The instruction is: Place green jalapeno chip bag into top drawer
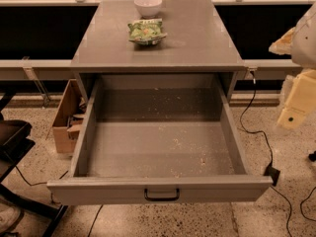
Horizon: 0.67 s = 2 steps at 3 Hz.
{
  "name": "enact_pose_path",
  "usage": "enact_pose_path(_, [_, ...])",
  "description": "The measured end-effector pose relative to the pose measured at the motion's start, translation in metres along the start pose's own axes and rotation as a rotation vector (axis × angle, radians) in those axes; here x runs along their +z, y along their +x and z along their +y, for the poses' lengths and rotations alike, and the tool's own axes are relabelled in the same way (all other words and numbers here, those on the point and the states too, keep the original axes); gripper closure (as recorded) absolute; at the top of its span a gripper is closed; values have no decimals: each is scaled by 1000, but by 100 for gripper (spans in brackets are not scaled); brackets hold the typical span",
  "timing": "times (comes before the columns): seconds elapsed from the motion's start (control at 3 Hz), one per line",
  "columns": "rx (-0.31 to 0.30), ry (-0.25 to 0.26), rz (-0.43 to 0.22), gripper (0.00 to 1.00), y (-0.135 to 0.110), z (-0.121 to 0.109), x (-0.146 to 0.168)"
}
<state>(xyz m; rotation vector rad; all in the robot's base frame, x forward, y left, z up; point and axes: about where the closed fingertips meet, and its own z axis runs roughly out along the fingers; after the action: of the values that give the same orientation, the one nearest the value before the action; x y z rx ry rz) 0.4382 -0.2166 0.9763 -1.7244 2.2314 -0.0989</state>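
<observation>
The green jalapeno chip bag (146, 31) lies on top of the grey cabinet, just in front of a white bowl (148, 5). The top drawer (160, 189) is pulled fully out toward me, with its black bar handle at the front and crumb specks on its floor. Nothing lies in it. My gripper (295, 100) is at the right edge of the view, beside the drawer's right wall and well away from the bag. It holds nothing that I can see.
A brown cardboard box (66, 117) stands on the floor left of the drawer. A black stand (15, 142) is at the far left. Black cables and a plug (271, 172) run over the speckled floor on the right.
</observation>
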Motion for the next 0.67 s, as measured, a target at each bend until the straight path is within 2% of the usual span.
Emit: enact_pose_path(0.67, [5,16,-22,0,2,0,-4])
